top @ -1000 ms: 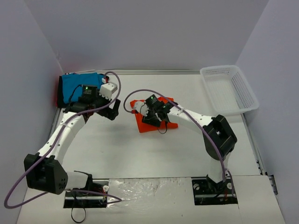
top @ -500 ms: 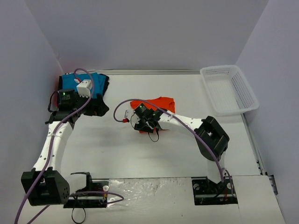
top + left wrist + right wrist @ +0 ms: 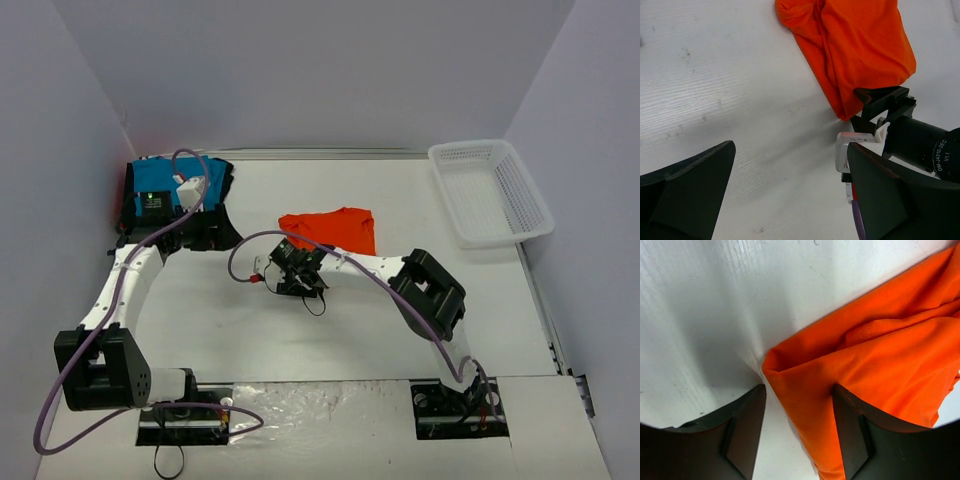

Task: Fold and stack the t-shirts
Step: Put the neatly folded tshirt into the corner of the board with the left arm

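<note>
Toward 10 o'clock on the table [image 3: 230,320], in the far left corner, the turquoise-blue t-shirt [image 3: 160,182] lies folded on top of the black t-shirt [image 3: 222,180], of which only a dark edge shows at the blue one's 3 o'clock side. That pair looks finished, as I judge it. Near the middle of the table, well apart from that stack, lies the orange-red t-shirt [image 3: 332,228], gathered into a rough, creased rectangle rather than a neat fold. The right gripper [image 3: 797,435] sits low at this shirt's 7 o'clock corner. Its jaws stand part-way apart astride that corner, with bare table showing between one finger and the cloth, so nothing is clamped yet. The left gripper [image 3: 790,155] hangs just off the 5 o'clock side of the stack, jaws spread wide and empty, facing across toward the orange-red shirt. The white mesh basket [image 3: 490,190] stands at 2 o'clock, apart from all the cloth. By my reckoning two of the three shirts are done; what is left is to tidy the orange-red one's fold if it needs it, lift it, and lay it on the turquoise-blue one at 10 o'clock
</note>
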Tool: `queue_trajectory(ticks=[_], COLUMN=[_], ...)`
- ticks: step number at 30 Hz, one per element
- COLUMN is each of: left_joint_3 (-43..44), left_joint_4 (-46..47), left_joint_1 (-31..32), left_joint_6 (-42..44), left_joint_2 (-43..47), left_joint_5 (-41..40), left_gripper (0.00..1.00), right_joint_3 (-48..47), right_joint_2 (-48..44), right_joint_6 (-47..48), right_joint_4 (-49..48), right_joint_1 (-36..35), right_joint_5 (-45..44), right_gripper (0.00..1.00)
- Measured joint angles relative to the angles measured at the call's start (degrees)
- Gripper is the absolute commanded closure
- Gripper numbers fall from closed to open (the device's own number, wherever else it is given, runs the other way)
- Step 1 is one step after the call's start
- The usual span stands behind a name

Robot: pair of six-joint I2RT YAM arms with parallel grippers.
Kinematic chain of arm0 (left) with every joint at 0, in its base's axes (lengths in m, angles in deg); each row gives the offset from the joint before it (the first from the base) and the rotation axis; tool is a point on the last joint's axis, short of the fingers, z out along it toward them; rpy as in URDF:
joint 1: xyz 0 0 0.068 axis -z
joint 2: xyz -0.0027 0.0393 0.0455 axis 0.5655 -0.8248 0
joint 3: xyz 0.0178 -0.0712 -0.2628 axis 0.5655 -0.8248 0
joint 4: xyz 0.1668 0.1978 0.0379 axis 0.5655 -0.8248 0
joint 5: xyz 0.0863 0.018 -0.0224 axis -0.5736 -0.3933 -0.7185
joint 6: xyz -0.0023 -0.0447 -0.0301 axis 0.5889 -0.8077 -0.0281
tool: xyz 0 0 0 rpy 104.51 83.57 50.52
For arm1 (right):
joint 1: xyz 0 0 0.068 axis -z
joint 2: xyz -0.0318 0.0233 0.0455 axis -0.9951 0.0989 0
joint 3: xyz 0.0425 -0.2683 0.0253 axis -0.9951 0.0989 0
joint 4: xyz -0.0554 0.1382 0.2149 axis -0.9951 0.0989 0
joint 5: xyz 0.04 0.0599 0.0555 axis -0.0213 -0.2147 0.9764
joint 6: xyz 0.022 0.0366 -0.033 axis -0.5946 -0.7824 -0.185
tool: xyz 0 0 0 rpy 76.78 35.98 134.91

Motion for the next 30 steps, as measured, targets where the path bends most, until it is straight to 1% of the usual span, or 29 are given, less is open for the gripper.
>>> queue_trajectory(ticks=[1,2,3,5,8,11,14,17,20,23,26,30], left_joint_3=[0.00,0.00,0.00,0.00,-0.13,-1.49,-3.23,-3.26,-3.96,-7.26,-7.41,-5.35], left_joint_4=[0.09,0.17,0.37,0.83,1.99,5.38,8.74,12.94,18.34,25.53,28.17,31.08], left_joint_1=[0.00,0.00,0.00,0.00,0.00,0.02,0.20,0.81,2.21,4.15,6.08,8.74], left_joint_6=[-0.24,-0.55,-0.81,-1.64,-3.74,-7.50,-12.15,-16.98,-21.88,-27.56,-30.86,-34.12], left_joint_2=[-0.28,-0.76,-1.40,-3.15,-6.01,-8.41,-10.58,-14.78,-18.45,-20.06,-23.21,-29.97], left_joint_5=[0.24,0.50,0.85,1.55,3.13,5.31,8.13,10.75,11.93,12.87,14.08,14.97], left_gripper=[0.06,0.06,0.06,0.06,0.06,0.06,0.06,0.06,0.06,0.06,0.06,0.06], right_joint_3=[-0.02,-0.20,-0.37,-0.74,-1.22,-2.23,-4.85,-8.24,-10.19,-10.60,-10.60,-10.60], right_joint_2=[0.44,0.72,0.92,1.57,2.73,2.82,2.93,3.02,3.02,3.02,3.02,3.13], right_joint_6=[0.07,0.22,0.31,0.61,0.57,0.59,0.57,0.63,0.59,0.61,0.59,0.59], right_joint_4=[-0.04,-0.13,-0.33,-0.70,-1.07,-0.68,0.96,2.19,3.72,4.66,5.35,5.60], right_joint_1=[0.02,0.02,0.02,0.02,0.02,-0.04,-0.26,-0.70,-1.68,-2.64,-3.32,-3.41], right_joint_5=[-0.09,-0.61,-0.70,-0.92,-1.81,-1.99,-2.08,-2.56,-3.23,-3.58,-3.82,-4.17], right_gripper=[0.51,0.55,0.75,1.00,1.00,1.00,1.00,1.00,1.00,1.00,1.00,1.00])
